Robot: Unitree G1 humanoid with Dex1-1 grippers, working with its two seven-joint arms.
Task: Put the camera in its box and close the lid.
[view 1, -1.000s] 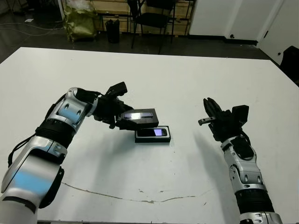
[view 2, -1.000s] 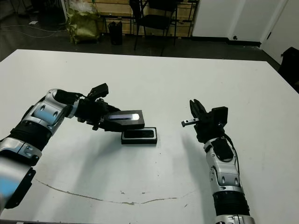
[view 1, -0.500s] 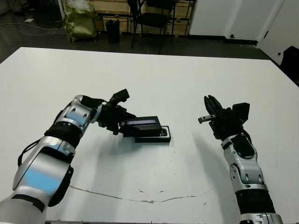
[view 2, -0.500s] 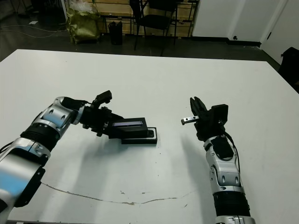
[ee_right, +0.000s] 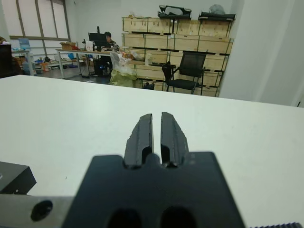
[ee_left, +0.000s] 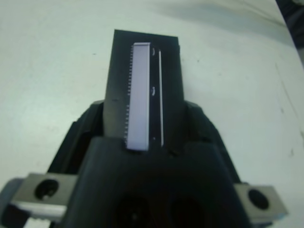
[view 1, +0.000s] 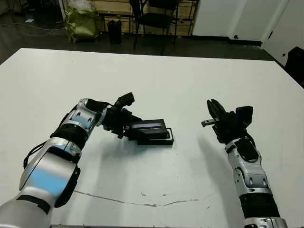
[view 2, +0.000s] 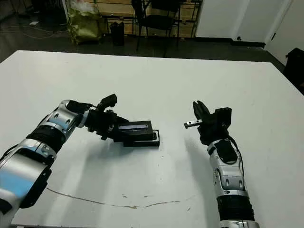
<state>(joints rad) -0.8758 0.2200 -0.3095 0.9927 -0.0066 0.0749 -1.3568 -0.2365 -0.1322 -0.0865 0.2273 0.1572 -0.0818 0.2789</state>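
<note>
Left of centre in the head view, the left gripper (view 1: 127, 129) is clamped on one end of the lid (view 1: 148, 129), a flat black cover with a pale silvery stripe along its top. In the left wrist view the lid (ee_left: 145, 92) runs straight out from between the black fingers (ee_left: 202, 126), which press against its two long sides. The lid sits over the box (view 1: 159, 140), covering most of it; a strip of the box's black rim shows past the lid's lower and right edges, near the middle of the frame. The camera cannot be seen; whether it lies inside the box cannot be told.

On the right side of the frame, the right gripper (view 1: 212, 110) is raised above the white tabletop (view 1: 190, 80), well apart from the box. Its two fingers (ee_right: 141, 135) are drawn nearly together with only a thin slit between them, holding nothing.

Beyond the tabletop, at the upper edge, stand a black chair (view 1: 156, 19) and wooden crates (ee_right: 156, 40).
</note>
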